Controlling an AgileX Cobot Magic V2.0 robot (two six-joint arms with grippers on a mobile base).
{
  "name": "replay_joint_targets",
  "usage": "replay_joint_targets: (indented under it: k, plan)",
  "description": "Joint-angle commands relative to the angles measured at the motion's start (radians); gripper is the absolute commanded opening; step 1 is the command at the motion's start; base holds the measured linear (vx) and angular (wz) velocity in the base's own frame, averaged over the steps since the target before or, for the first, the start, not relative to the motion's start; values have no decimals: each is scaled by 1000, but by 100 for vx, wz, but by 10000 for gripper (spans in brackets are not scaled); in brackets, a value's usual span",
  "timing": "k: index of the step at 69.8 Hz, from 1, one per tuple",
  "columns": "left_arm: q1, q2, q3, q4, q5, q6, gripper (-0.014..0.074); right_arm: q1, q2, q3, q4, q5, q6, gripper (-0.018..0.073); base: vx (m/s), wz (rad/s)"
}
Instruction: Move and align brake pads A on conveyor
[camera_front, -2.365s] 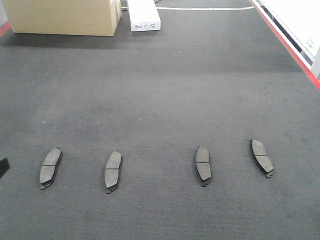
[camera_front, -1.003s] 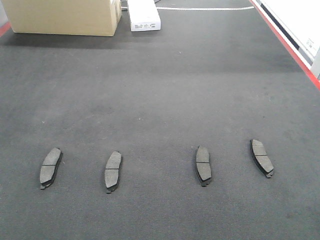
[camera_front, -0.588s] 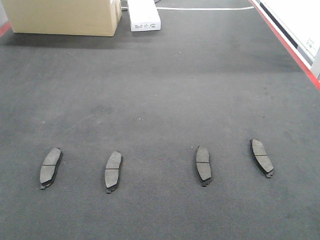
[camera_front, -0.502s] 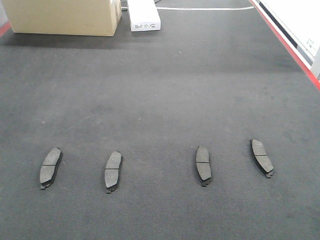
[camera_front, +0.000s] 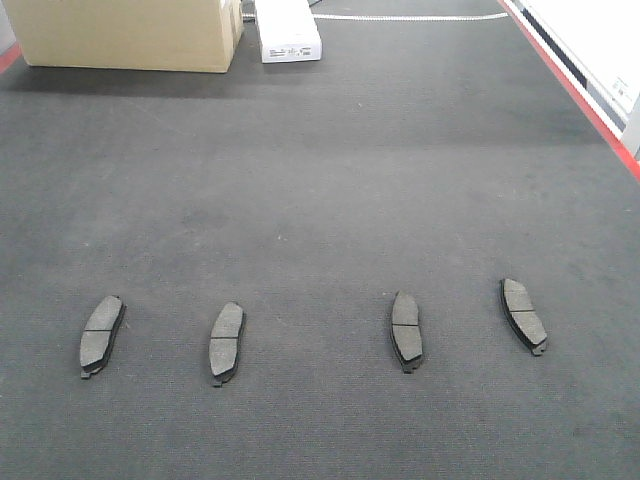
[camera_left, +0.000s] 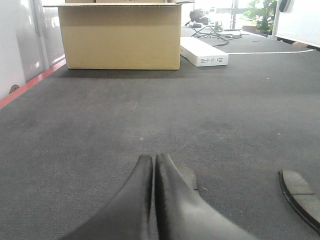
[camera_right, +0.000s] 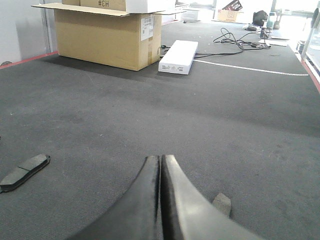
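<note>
Brake pads A (camera_front: 102, 335): four lie in a row across the conveyor (camera_front: 320, 200), unmoved since 2.4 seconds ago.
Left gripper (camera_left: 153, 161): fingers pressed together, empty, one pad just beyond its tip.
Right gripper (camera_right: 160, 161): likewise closed, a pad beside it.
Change: dark object at front view's left edge gone.

Cardboard box (camera_front: 125, 35) at far left corner of the belt, open top, flaps out, "#CH" printed on upper face in right wrist view. White flat carton (camera_front: 287, 30) just right of it, apart, long side running away from cam, small dark print on near end. White cable (camera_front: 410, 17) lies across far edge, w/ black cables (camera_right: 240, 42) beyond.
</note>
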Motion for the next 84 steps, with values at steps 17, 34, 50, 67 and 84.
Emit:
replay_joint_targets:
  k: [17, 34, 50, 67, 84]
  plan:
    - [1, -15, 23, -9, -66, 2, -6, -316, 8, 9, 5, -106, -11, -10, 0, 0]
    - [1, -15, 23, -9, -66, 2, -6, -507, -76, 167, 28, -172, -26, -10, 0, 0]
    - [1, -15, 23, -9, -66, 2, -6, -507, -143, 328, 70, -276, -30, -10, 0, 0]
    - [1, -15, 23, -9, -66, 2, -6, -428, -143, 390, 79, -392, -25, -10, 0, 0]
    - [1, -15, 23, -9, -66, 2, -6, -411, -143, 390, 112, -393, -25, -10, 0, 0]
